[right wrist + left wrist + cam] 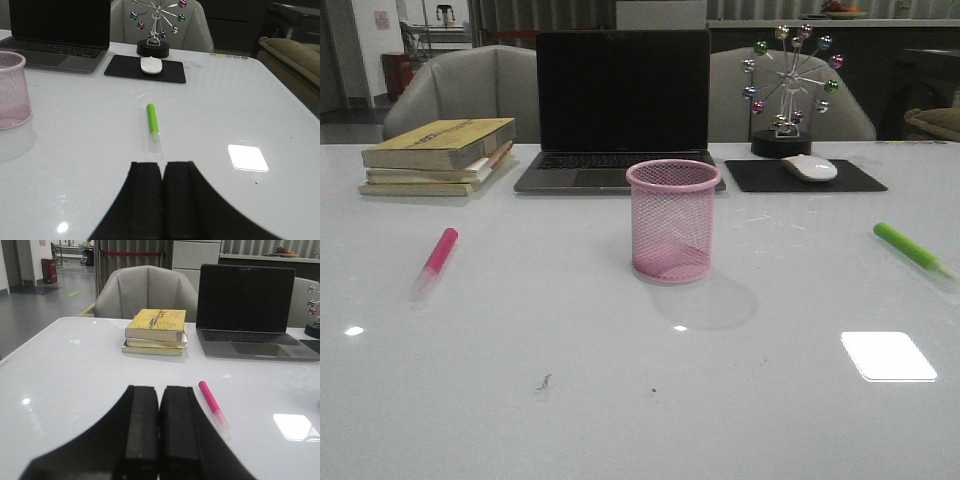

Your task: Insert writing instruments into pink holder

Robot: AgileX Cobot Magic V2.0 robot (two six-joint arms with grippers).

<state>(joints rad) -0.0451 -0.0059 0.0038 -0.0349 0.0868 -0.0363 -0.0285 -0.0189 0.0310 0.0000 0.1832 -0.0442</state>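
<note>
The pink holder (672, 220) stands upright and empty at the table's middle; its side also shows in the right wrist view (12, 90). A hot pink marker (436, 258) with a clear cap lies flat on the left, and a green marker (912, 248) lies flat on the right. In the left wrist view my left gripper (159, 390) is shut with nothing in it, the pink marker (213, 405) lying just beside its fingers. My right gripper (162, 165) is shut and empty too, with the green marker (152, 122) a short way ahead of its tips. Neither gripper appears in the front view.
A stack of yellow books (440, 155) sits at the back left, a dark laptop (620, 110) behind the holder. A white mouse (809, 167) rests on a black pad (855, 180), next to a ball ornament (788, 85). Chairs stand beyond the table's far edge.
</note>
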